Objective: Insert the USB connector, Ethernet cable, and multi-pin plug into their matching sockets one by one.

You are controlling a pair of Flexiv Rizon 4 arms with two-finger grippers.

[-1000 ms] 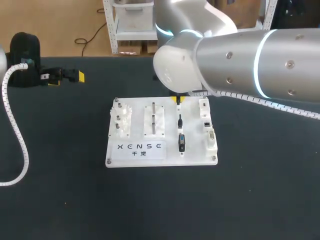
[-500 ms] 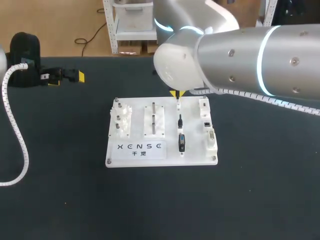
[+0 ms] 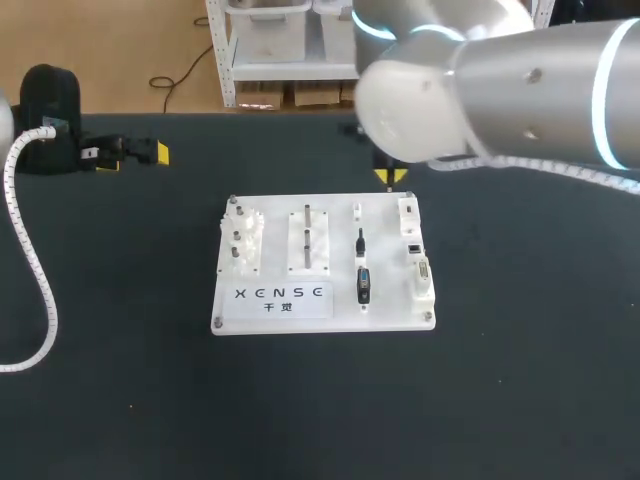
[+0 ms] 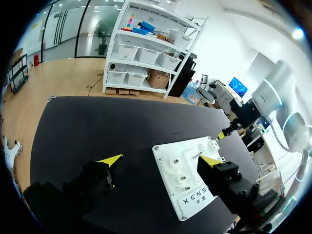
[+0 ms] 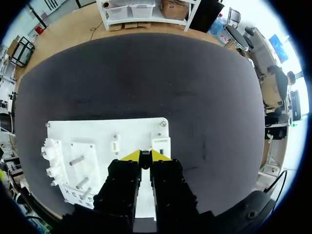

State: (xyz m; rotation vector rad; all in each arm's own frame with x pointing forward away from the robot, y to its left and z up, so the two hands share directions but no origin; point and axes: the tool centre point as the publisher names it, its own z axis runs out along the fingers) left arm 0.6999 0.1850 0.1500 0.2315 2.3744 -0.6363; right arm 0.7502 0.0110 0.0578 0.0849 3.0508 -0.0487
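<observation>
Head view: right gripper over board edge, at its 1 o'clock. Two black plugs at board's 3 o'clock, sockets beside them. Left gripper sits well apart at 10 o'clock.
Left wrist view: fingers spread wide, empty.
Right wrist view: fingers nearly together; cannot tell whether anything is gripped.
Plugs likely light and rigid, with fragile pins; pinch shell flanks.

Part of the board is hidden by the right gripper in its wrist view; the plugs are too small to be told apart from overhead.
</observation>
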